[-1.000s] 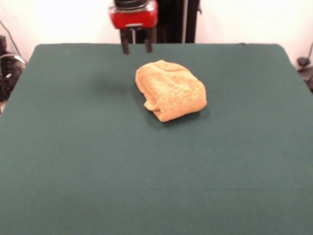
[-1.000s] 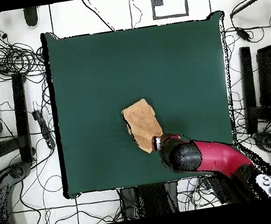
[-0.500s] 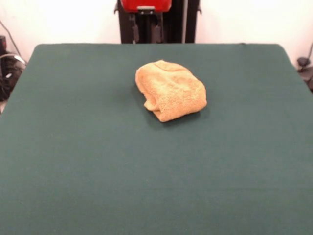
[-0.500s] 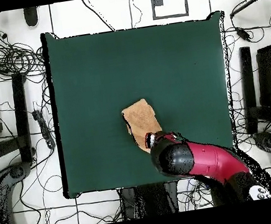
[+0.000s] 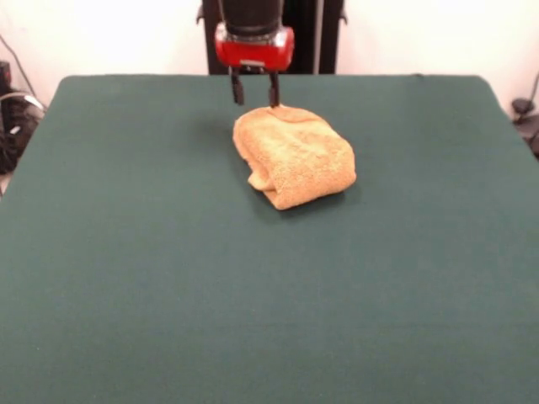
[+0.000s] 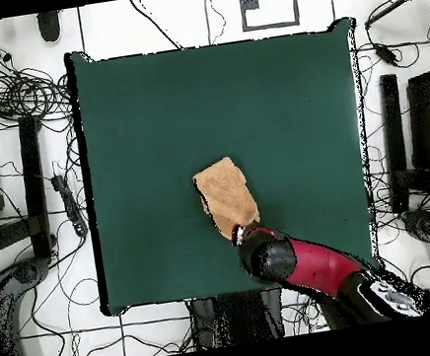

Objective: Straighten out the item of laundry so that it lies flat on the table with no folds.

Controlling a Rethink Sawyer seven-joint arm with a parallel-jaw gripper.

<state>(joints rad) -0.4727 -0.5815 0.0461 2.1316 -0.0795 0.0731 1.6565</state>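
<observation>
The golden-orange towel (image 5: 293,154) lies folded into a thick bundle on the dark green table (image 5: 168,278), a little beyond the middle. In the overhead view the towel (image 6: 225,193) shows as a small folded patch. My gripper (image 5: 254,92) hangs open from the red wrist, its two dark fingers pointing down just over the towel's far edge. In the overhead view the gripper (image 6: 244,235) is hidden under the arm's red and black head at the towel's lower end.
The black pedestal (image 5: 299,34) stands behind the table's far edge. Cables and stands (image 6: 32,193) lie on the floor around the table in the overhead view.
The gripper rose and shifted right toward the pedestal, then came down and back to the towel's far edge. The towel has not moved.
</observation>
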